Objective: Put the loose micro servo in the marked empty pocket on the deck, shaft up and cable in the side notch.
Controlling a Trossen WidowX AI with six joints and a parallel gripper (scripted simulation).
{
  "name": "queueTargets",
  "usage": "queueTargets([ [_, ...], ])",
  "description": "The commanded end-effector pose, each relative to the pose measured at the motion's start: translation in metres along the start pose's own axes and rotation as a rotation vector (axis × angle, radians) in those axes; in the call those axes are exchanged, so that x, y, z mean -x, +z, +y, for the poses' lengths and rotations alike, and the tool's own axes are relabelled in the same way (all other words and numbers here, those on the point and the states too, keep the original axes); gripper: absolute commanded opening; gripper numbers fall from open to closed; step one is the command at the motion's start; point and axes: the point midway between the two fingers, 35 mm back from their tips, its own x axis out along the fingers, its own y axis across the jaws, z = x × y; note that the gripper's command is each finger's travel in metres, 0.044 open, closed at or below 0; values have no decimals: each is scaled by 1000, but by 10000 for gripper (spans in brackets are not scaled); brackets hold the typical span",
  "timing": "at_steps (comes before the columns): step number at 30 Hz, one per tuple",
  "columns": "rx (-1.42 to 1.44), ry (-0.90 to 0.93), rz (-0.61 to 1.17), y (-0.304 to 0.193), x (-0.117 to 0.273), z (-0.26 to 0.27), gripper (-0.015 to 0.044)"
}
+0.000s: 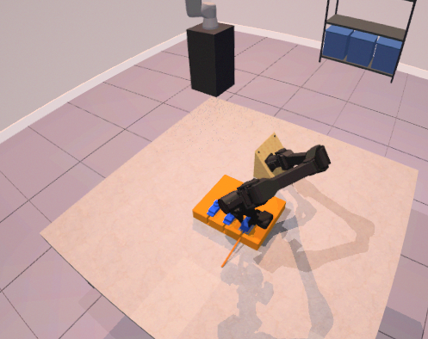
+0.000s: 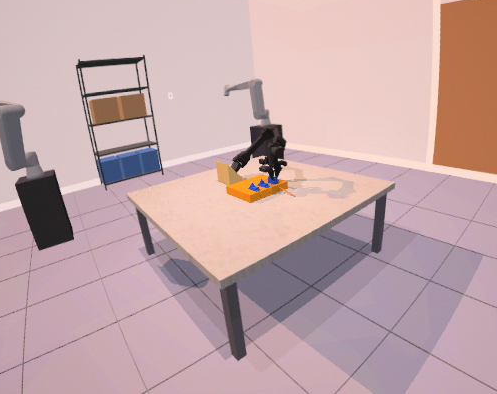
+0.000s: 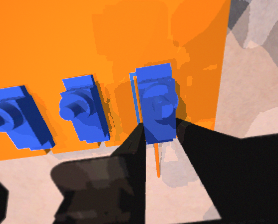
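Observation:
The loose blue servo (image 1: 245,224) (image 2: 273,180) (image 3: 156,105) is between the fingertips of my gripper (image 3: 158,124), which is shut on it. It is over the right end pocket of the orange deck (image 1: 223,186) (image 2: 239,190) (image 3: 45,40), its round shaft side facing up. A thin strip of the pocket's marked outline (image 3: 134,90) shows along its left side in the wrist view; the rest is covered. The orange cable (image 1: 232,252) (image 2: 288,191) (image 3: 158,162) sticks out past the deck's edge. Whether both ears touch the deck cannot be told.
Two other blue servos, a middle one (image 1: 229,218) (image 2: 263,184) (image 3: 82,107) and an outer one (image 1: 214,208) (image 2: 254,187) (image 3: 22,117), sit in the deck, left of the held one in the wrist view. A tan angled plate (image 1: 263,165) (image 2: 227,173) stands behind the deck on the table (image 1: 138,217) (image 2: 195,217).

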Motion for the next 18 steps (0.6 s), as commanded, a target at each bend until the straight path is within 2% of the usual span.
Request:
queueTargets([
  [1,-6,-1,9,-1,-3,1,0],
  [15,-6,-2,10,-1,-19,1,0],
  [18,-6,-2,9,0,-17,0,79],
])
